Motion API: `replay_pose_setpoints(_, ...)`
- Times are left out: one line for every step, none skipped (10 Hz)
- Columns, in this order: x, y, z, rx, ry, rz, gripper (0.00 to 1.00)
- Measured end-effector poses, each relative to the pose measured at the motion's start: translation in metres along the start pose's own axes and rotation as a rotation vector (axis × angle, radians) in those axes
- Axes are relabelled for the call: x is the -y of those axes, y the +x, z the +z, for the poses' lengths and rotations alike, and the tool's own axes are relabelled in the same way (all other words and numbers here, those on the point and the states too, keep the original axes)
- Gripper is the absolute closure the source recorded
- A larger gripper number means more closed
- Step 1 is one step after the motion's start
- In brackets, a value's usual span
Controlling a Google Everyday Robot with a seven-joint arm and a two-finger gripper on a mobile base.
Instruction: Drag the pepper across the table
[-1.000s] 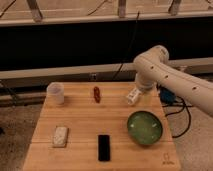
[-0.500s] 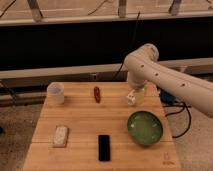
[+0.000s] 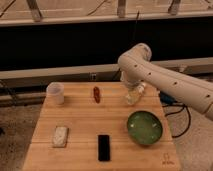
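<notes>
Nearest me, along the front of the table (image 3: pixel 80 120), lie a black slab (image 3: pixel 103 147), a pale little block (image 3: pixel 60 136) to its left, and a green bowl (image 3: pixel 144 127) to its right. Further back stand a translucent cup (image 3: pixel 55 93) near the left edge and the pepper (image 3: pixel 96 94), a slim dark red thing lying lengthwise near the far edge, with nothing touching it. To the right of the pepper, above the bowl's far side, hangs the gripper (image 3: pixel 132 95) at the end of the white arm (image 3: pixel 165 82). It is well above the wood and clearly apart from the pepper. Whether it is spread or pressed together I cannot tell from here.

The danger, as I judge it, is in the sideways approach. The pepper is small and slim (it looks ready to roll), so a glancing push could spin it away or send it off the far edge. Dragged onward to the left, it could run into the cup. A low sweep could also clip the bowl's rim.

Compared with a second ago, the arm's upper bend has swung leftward, and the gripper has shifted left too. The pepper has not moved at all.
</notes>
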Motion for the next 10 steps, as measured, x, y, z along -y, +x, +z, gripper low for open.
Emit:
replay_pose_setpoints(0.007, -0.01, 0.002, 0.006, 0.005, -0.024, 0.2)
replay_pose_setpoints(0.01, -0.015, 0.003, 0.009, 0.009, -0.037, 0.2)
replay_pose_setpoints(0.012, -0.016, 0.004, 0.011, 0.012, -0.043, 0.2)
replay_pose_setpoints(0.015, -0.018, 0.008, 0.017, 0.013, -0.057, 0.2)
replay_pose_setpoints(0.02, -0.025, 0.01, 0.024, 0.014, -0.065, 0.2)
replay_pose_setpoints(0.025, -0.032, 0.013, 0.031, 0.015, -0.075, 0.2)
replay_pose_setpoints(0.028, -0.035, 0.016, 0.036, 0.014, -0.084, 0.2)
replay_pose_setpoints(0.031, -0.037, 0.019, 0.04, 0.014, -0.091, 0.2)
replay_pose_setpoints(0.034, -0.041, 0.021, 0.048, 0.015, -0.096, 0.2)
replay_pose_setpoints(0.037, -0.041, 0.024, 0.054, 0.014, -0.096, 0.2)
